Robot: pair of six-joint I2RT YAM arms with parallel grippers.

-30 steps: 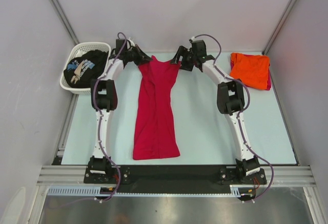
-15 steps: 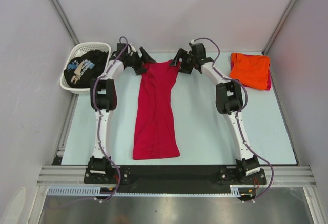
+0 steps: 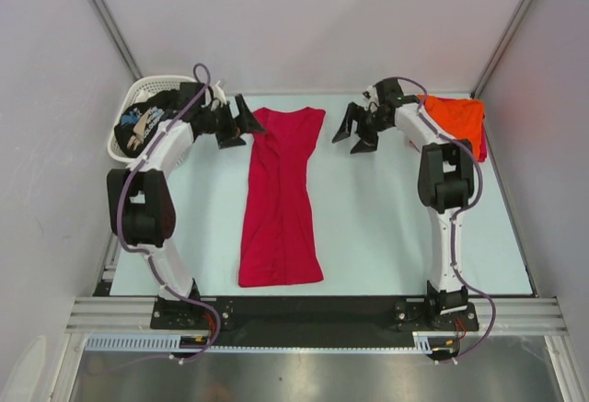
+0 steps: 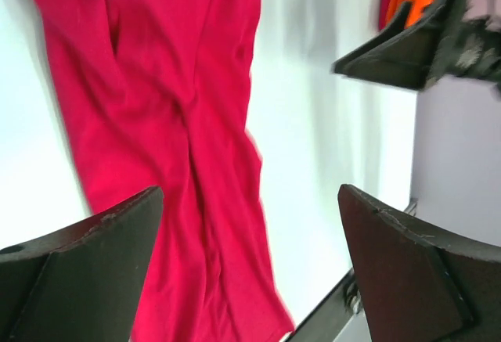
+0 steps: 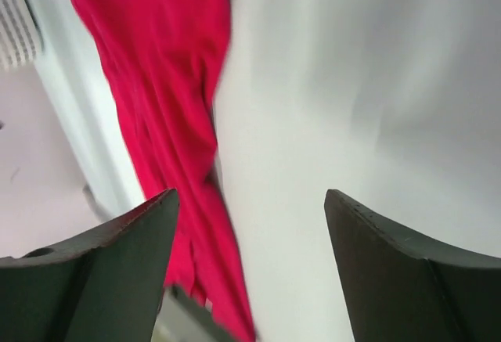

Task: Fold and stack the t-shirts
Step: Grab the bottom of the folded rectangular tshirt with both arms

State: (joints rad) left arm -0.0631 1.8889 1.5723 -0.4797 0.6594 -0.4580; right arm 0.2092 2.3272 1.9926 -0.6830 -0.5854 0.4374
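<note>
The left hand (image 3: 240, 127) is empty, its fingers spread wide apart. The right hand (image 3: 355, 135) is likewise parted and empty. Between them the red t-shirt (image 3: 279, 200) lies lengthwise on the counter (image 3: 368, 227). The orange t-shirt (image 3: 453, 121) lies just outside the right hand. The black t-shirt (image 3: 147, 119) fills the basket (image 3: 138, 89) outside the left hand.
</note>
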